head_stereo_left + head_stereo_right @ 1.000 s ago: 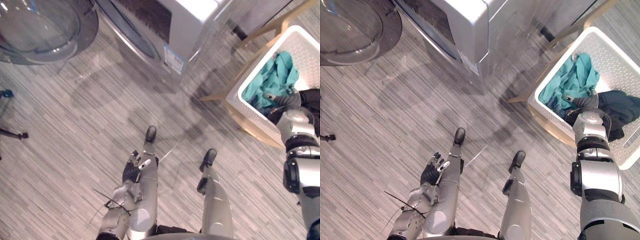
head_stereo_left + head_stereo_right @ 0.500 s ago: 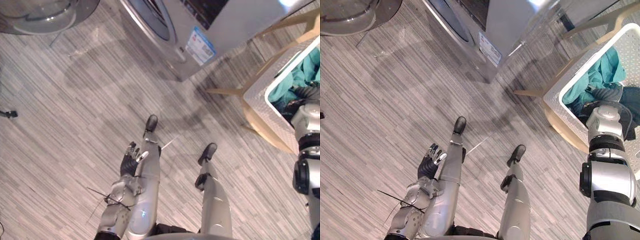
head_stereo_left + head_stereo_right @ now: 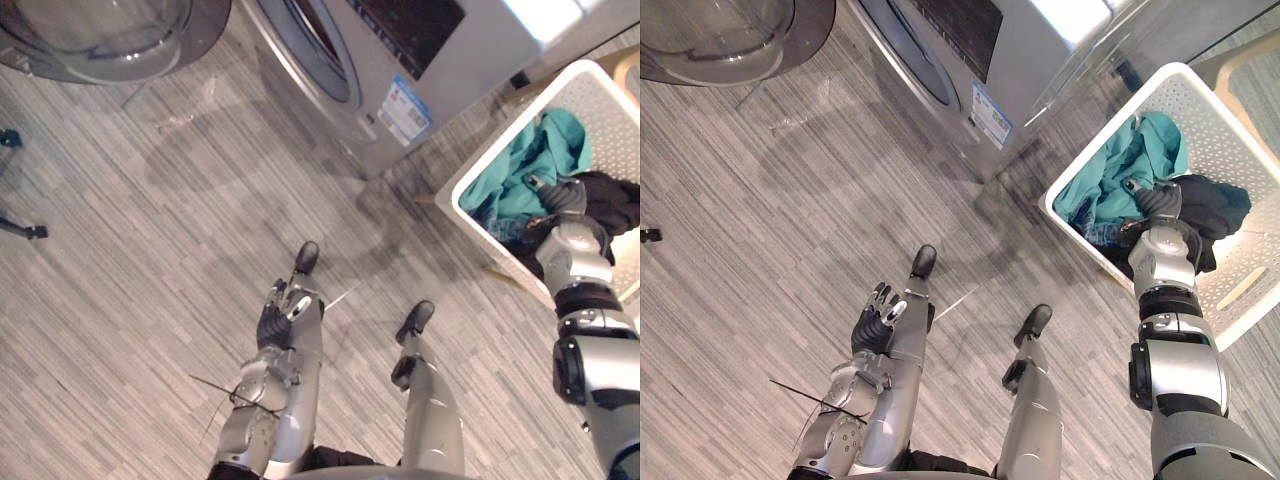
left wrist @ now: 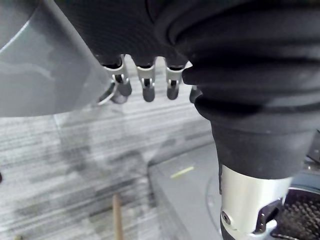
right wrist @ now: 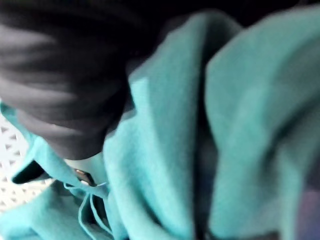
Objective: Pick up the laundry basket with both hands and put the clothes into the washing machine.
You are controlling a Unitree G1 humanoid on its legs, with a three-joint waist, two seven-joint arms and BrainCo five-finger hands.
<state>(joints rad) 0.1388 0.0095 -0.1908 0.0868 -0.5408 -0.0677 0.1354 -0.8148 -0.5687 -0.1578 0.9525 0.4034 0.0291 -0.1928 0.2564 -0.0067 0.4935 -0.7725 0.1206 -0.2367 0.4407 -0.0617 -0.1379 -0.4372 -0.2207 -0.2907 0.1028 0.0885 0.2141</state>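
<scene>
The laundry basket (image 3: 1215, 120) has shifted nearer the washing machine (image 3: 1025, 60).

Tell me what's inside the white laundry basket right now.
A teal garment and a black garment lie in the laundry basket, with the right hand reaching in where they meet. Anything beneath the clothes, and the basket floor under them, is covered.

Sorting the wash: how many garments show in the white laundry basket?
2: a teal hoodie toward the washing machine, a black garment beside it, at the right hand. Others may lie hidden underneath.
</scene>
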